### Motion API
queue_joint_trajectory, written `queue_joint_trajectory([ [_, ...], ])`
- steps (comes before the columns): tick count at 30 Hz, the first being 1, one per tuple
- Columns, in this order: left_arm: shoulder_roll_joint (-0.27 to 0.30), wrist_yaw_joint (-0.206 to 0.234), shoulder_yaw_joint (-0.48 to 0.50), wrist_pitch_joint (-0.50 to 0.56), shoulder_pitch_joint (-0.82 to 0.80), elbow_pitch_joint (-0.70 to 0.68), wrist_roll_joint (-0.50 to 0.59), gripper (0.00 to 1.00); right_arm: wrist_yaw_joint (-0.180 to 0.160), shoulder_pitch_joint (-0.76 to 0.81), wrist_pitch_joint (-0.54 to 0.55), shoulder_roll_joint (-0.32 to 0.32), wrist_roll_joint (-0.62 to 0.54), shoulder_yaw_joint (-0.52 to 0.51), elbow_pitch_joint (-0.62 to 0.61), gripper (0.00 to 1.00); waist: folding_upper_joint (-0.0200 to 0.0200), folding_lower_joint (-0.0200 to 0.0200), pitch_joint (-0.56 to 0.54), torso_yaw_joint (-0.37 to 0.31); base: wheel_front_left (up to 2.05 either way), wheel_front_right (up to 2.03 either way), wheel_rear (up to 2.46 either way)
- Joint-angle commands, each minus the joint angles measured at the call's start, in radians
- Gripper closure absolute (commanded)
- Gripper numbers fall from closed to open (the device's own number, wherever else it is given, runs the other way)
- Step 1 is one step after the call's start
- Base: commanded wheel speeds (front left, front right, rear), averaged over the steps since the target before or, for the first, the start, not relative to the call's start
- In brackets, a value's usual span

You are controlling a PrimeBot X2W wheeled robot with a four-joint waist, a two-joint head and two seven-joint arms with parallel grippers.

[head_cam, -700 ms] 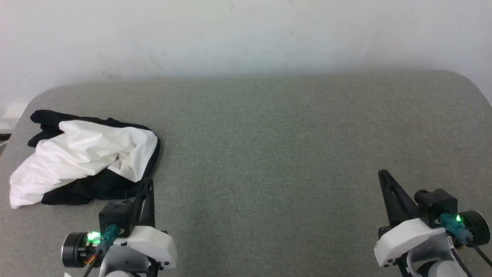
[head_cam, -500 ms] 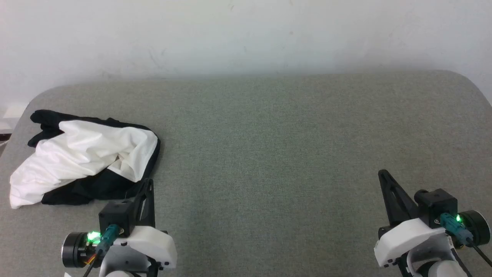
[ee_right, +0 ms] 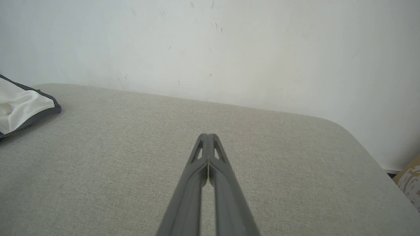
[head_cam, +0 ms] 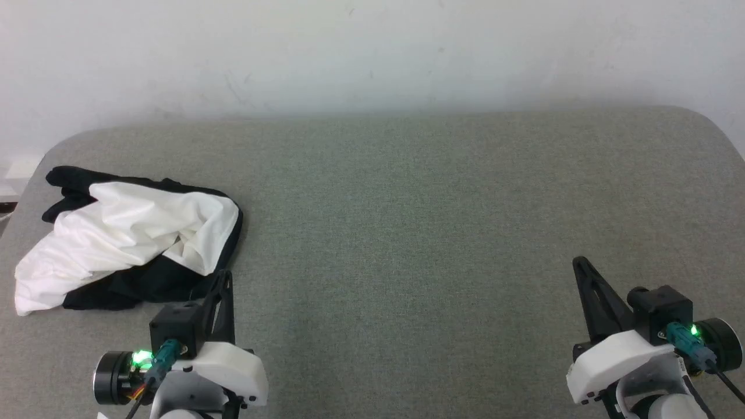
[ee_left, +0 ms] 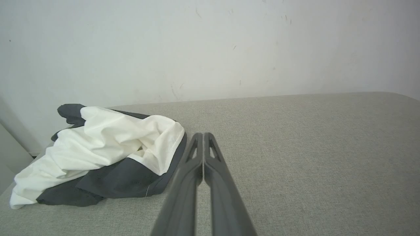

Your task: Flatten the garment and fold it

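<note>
Head view: garment [head_cam: 125, 235], left gripper [head_cam: 223, 276] and right gripper [head_cam: 578, 263] sit unchanged.

A grey-green, cloth-covered counter [head_cam: 442, 221] with rounded far corners stands against a scuffed white wall [head_cam: 372, 52]. Beyond its right corner, low down, sits something tan and patterned [ee_right: 410, 183], too cropped to identify.

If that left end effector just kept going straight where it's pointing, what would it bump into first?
Probably the grey surface, then the wall. The shut left end effector points just past the garment, though depth is unclear.
</note>
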Motion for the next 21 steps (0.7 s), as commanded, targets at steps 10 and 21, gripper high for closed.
queue_joint_trajectory([
  [10, -0.004, -0.008, 0.004, 0.000, -0.011, -0.005, 0.007, 1.00, -0.001, -0.014, 0.000, 0.003, -0.006, 0.000, -0.006, 1.00, 0.0000, 0.0000, 0.000, 0.000, 0.00, 0.00, 0.00],
  [21, 0.000, 0.000, -0.001, -0.013, 0.005, -0.003, -0.006, 0.00, 0.000, 0.004, -0.013, 0.000, 0.018, -0.012, 0.007, 0.00, 0.0000, 0.0000, 0.001, 0.000, 0.00, 0.00, 0.00],
])
